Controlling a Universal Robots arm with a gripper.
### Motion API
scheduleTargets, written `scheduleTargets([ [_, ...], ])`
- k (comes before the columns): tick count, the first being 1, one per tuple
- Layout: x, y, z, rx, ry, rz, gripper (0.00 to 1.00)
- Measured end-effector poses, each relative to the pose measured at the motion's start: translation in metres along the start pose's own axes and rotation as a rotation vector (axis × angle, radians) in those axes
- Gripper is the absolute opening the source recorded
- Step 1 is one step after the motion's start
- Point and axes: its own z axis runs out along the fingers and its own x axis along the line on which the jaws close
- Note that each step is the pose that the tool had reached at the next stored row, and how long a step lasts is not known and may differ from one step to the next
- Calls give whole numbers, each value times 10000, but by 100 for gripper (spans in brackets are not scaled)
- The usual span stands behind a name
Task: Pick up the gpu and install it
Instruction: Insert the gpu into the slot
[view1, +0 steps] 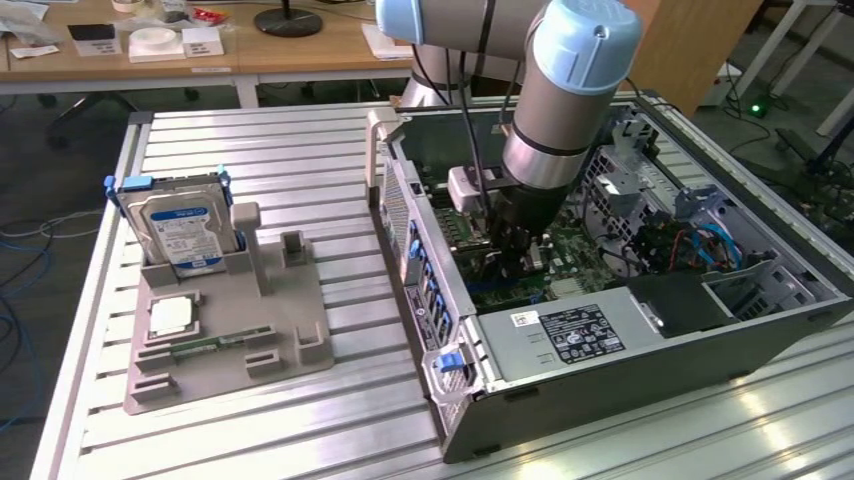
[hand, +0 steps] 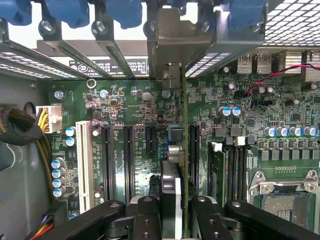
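In the wrist view the gripper (hand: 171, 212) has its black fingers (hand: 146, 217) clamped on the gpu (hand: 172, 165), which stands edge-on over the green motherboard (hand: 130, 107) between the black expansion slots, its silver end bracket (hand: 172, 42) reaching up to the rear slot openings under the blue clips. From the exterior view the arm (view1: 567, 100) reaches down into the open computer case (view1: 641, 330) lying on the slatted worktop (view1: 267, 150). Farther off, toward the exterior view's left, a grey parts holder (view1: 227, 345) carries a blue-labelled hard drive (view1: 180, 230) standing upright.
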Motion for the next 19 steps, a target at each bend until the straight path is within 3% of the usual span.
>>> scheduleTargets([
  [19,13,0,-19,-15,6,1,28],
])
